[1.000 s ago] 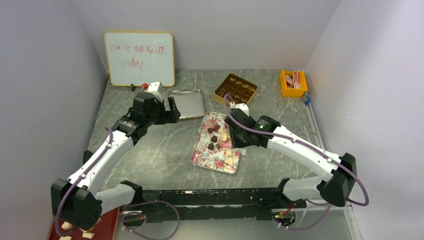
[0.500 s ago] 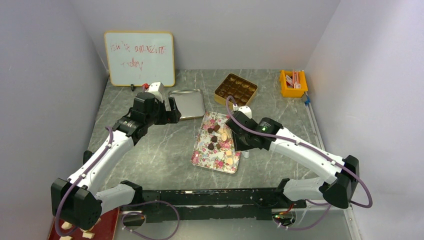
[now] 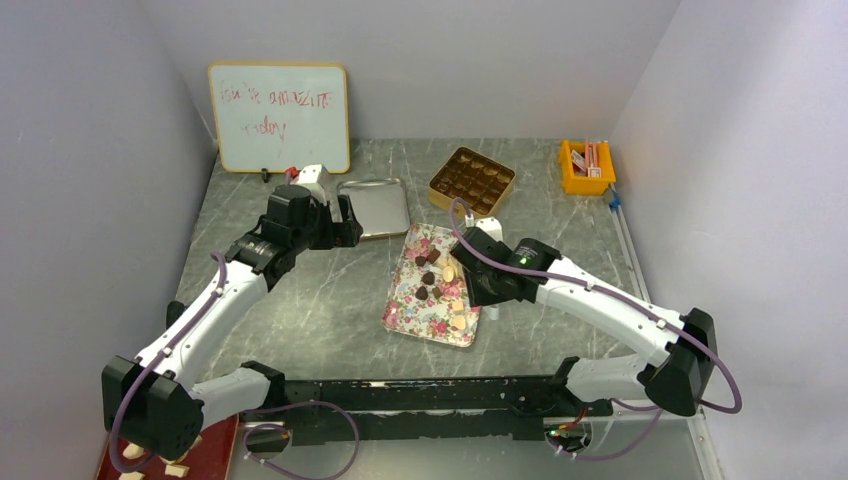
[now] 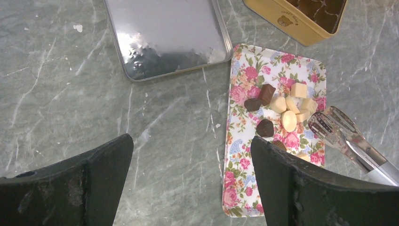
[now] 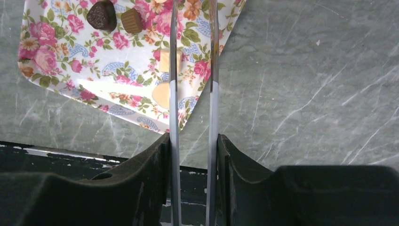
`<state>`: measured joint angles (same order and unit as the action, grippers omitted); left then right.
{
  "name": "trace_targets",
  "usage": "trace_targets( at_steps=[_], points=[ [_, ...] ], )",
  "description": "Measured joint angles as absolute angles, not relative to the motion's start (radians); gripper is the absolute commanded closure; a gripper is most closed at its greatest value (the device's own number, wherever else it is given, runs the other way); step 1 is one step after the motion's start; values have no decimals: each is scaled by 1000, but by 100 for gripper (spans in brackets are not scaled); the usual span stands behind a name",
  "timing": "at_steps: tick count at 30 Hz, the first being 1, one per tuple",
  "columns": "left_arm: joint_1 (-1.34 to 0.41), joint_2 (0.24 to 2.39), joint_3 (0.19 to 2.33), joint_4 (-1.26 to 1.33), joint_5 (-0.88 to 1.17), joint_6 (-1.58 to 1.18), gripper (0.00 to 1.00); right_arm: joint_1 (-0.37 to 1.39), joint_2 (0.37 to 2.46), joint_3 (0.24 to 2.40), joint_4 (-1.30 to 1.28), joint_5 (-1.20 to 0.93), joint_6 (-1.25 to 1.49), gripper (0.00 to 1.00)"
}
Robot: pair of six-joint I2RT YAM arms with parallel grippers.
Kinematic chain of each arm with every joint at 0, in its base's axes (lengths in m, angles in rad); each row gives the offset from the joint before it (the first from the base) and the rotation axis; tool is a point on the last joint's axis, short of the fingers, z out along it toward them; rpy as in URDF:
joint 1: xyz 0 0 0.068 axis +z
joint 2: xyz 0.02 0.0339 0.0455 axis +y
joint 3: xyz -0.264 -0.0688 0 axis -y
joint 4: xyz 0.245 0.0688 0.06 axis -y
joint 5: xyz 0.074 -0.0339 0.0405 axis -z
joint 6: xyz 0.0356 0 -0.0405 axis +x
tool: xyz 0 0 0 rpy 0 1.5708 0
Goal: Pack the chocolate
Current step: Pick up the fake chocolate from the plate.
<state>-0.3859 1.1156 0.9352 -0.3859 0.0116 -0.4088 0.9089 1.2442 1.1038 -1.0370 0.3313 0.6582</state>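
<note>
While left tool [image 4: 192, 146] gapes wide, right tool [image 5: 193, 139] clamps metal tongs [image 4: 360, 150] beside cream chocolate [image 4: 289, 121]

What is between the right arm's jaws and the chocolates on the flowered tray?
Metal tongs, clamped in those jaws, span the gap; the right wrist view shows this. In the left wrist view their tips sit beside the cream chocolates.

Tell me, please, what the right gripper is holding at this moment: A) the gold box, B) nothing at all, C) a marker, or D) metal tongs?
D: the right gripper is closed on the two arms of the metal tongs, whose tips are beside the chocolate on the floral tray.
</note>
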Motion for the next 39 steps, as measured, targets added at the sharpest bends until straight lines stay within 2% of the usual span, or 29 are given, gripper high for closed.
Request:
trace_targets(
  at_steps=[31, 39],
  points=[
    [-386, 1141, 935, -383, 11, -404, 0, 909, 1324, 1104, -984, 331, 647, 58],
    [-386, 1146, 935, -382, 11, -399, 0, 909, 1342, 1104, -972, 331, 645, 61]
  ],
)
